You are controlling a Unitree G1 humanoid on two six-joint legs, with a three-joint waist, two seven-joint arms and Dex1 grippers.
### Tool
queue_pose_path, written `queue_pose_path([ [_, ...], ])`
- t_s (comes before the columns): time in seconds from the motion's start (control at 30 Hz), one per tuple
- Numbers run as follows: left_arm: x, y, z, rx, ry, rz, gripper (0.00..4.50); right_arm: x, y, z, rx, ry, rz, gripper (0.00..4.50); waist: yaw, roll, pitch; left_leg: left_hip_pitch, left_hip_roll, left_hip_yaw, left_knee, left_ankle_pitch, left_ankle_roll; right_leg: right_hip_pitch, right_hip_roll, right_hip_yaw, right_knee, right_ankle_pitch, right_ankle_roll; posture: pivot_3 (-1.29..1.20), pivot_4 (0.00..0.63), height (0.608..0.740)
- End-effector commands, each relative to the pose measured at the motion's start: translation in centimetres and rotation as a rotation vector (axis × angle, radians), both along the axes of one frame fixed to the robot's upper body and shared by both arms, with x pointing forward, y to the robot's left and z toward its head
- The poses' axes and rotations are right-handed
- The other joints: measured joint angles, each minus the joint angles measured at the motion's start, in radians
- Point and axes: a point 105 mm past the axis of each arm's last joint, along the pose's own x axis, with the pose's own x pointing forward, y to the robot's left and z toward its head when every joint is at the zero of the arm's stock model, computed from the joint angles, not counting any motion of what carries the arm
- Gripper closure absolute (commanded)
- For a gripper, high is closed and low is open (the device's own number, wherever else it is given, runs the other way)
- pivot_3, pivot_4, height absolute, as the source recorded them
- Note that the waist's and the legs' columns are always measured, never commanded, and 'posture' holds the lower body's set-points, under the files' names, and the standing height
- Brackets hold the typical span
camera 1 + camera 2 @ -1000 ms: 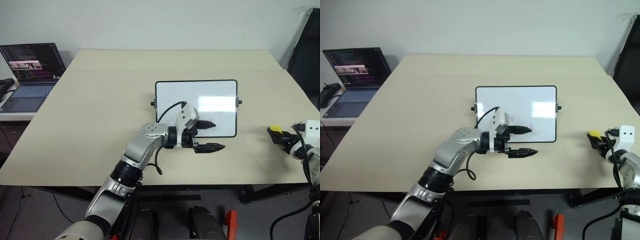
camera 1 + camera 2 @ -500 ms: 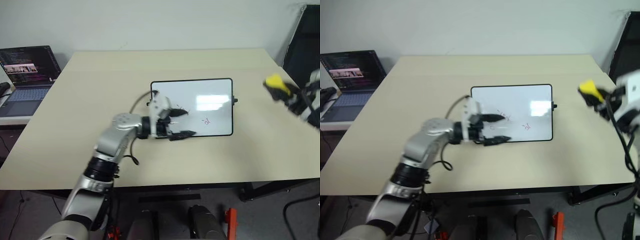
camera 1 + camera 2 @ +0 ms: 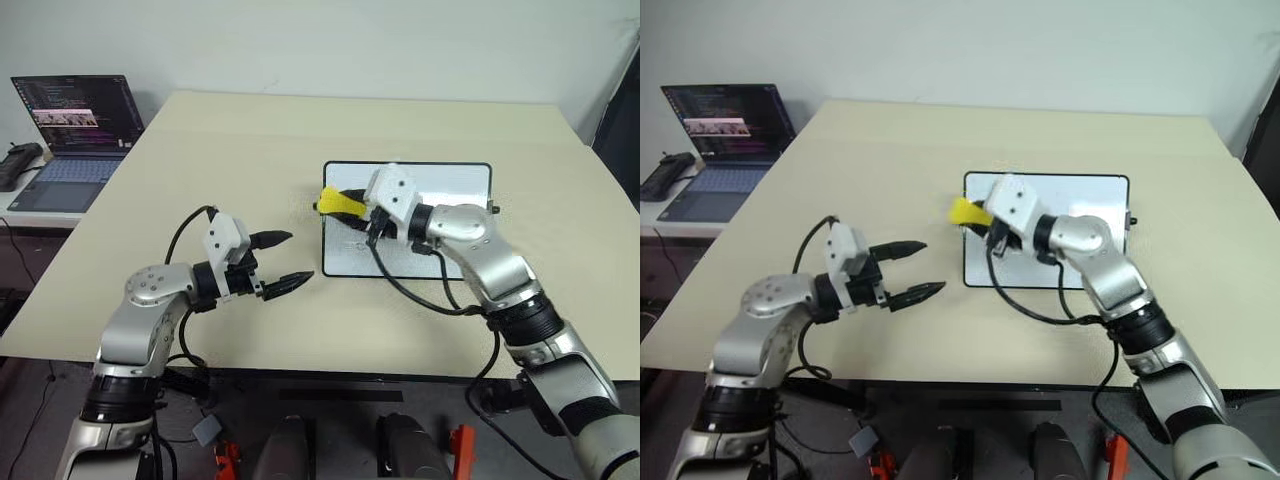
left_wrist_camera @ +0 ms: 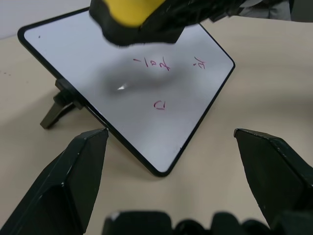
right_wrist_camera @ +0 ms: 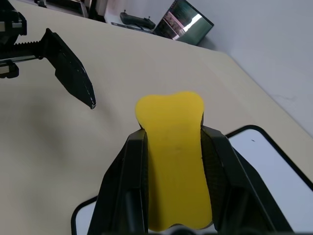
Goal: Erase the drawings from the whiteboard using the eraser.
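Eraser [image 3: 342, 203] is clamped between the right gripper's [image 3: 358, 213] fingers, above the whiteboard's [image 3: 455, 180] left edge. To wipe well, lower it flat onto the drawings [image 4: 152, 63] (three red scribbles). Left gripper [image 3: 282, 260] waits beside, fingers apart.

One whiteboard [image 3: 440, 215], three red drawings [image 4: 159, 105], one yellow eraser [image 3: 341, 203], one laptop [image 3: 78, 130], two claws [image 3: 283, 260].
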Motion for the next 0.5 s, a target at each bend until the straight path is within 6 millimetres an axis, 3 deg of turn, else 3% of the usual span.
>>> queue_pose_path([
  [0.03, -0.9, -0.7, 1.2, -0.024, -0.058, -0.007, 0.00, 0.5, -0.3, -1.0, -0.007, -0.022, 0.013, 3.38, -0.001, 0.000, 0.000, 0.000, 0.000, 0.000, 0.000, 0.000, 0.000, 0.000, 0.000, 0.000, 0.001, 0.000, 0.000, 0.00, 0.150, 0.740],
  [0.23, -1.2, -1.5, 1.1, -0.045, -0.052, -0.008, 0.00, 2.3, -2.2, -5.1, -0.046, 0.043, -0.037, 3.38, -0.007, 0.000, 0.000, 0.003, 0.001, -0.002, 0.000, 0.000, 0.000, 0.003, 0.002, -0.001, 0.001, -0.001, -0.002, 0.00, 0.150, 0.740],
  [0.5, -0.8, -2.1, 1.4, -0.051, -0.056, -0.035, 0.00, 4.0, -3.0, -7.1, -0.007, 0.076, -0.111, 3.38, -0.020, 0.000, 0.000, 0.006, 0.001, -0.002, 0.000, 0.000, 0.000, 0.004, 0.003, -0.001, 0.002, -0.001, -0.002, 0.00, 0.150, 0.740],
])
